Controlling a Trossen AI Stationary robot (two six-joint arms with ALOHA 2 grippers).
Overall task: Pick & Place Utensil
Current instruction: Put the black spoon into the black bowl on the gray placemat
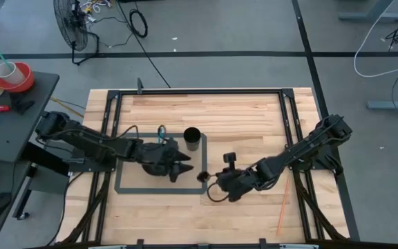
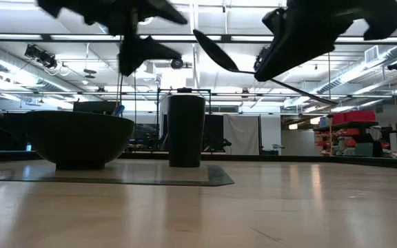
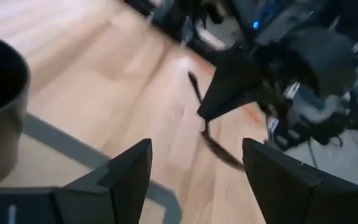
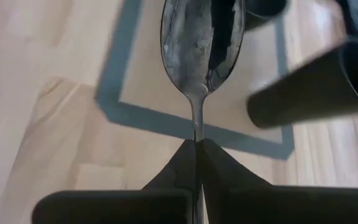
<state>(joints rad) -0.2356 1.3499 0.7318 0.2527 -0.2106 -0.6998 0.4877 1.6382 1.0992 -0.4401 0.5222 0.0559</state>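
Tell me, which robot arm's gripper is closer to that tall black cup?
Left. The left gripper hovers open just beside the tall black cup; the right gripper, holding the spoon, is slightly farther away.

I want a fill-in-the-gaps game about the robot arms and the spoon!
1. The right pincer is shut on the handle of a ____.
2. The left pincer has its fingers ____ and holds nothing.
3. In the low view, the spoon is up in the ____, not lying on the table.
4. The tall cup stands next to a dark ____.

Missing words: spoon; open; air; bowl
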